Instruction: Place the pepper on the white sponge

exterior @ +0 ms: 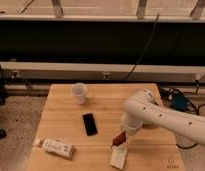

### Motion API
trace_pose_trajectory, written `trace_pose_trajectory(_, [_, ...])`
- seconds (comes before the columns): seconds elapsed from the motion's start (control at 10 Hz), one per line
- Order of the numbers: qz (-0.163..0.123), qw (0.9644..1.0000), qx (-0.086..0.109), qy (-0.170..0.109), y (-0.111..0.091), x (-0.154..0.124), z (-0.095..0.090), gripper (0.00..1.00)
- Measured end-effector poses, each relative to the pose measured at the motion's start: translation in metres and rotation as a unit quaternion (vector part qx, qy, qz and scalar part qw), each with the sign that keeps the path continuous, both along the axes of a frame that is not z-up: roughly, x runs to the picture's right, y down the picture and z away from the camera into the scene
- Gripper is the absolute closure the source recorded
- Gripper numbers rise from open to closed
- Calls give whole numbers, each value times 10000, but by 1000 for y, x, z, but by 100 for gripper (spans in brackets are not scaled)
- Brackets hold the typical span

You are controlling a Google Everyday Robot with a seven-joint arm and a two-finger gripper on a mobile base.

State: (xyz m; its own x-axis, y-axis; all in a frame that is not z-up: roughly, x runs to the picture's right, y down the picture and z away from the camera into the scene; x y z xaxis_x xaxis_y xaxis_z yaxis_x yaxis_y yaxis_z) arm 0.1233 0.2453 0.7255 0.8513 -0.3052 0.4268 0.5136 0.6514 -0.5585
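Gripper [119, 142] of mine is hanging low over the front of the wooden table [61, 115], clamping the pepper [117, 139] — it is tilting just above the white sponge [117, 159], and I cannot tell whether they are touching. Left of them a black phone [89, 124] is lying flat — a white cup [79, 93] is standing farther back.

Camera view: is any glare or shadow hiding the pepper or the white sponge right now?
Camera view: light on the table is even, with no glare. The pepper shows dark red at the gripper, by the far end of the white sponge. The sponge stands out pale against the wood, unshadowed. Only the arm covers part of the table's right side.
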Motion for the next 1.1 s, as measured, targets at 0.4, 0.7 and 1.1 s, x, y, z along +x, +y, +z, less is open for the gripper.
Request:
trace_pose_trajectory(0.4, [-56, 10000, -8, 31, 8, -2, 1, 100])
trace_pose_trajectory(0.7, [-43, 10000, 1, 44, 13, -4, 5, 100])
trace_pose_trajectory(1.1, [-18, 10000, 13, 85, 18, -4, 8, 100])
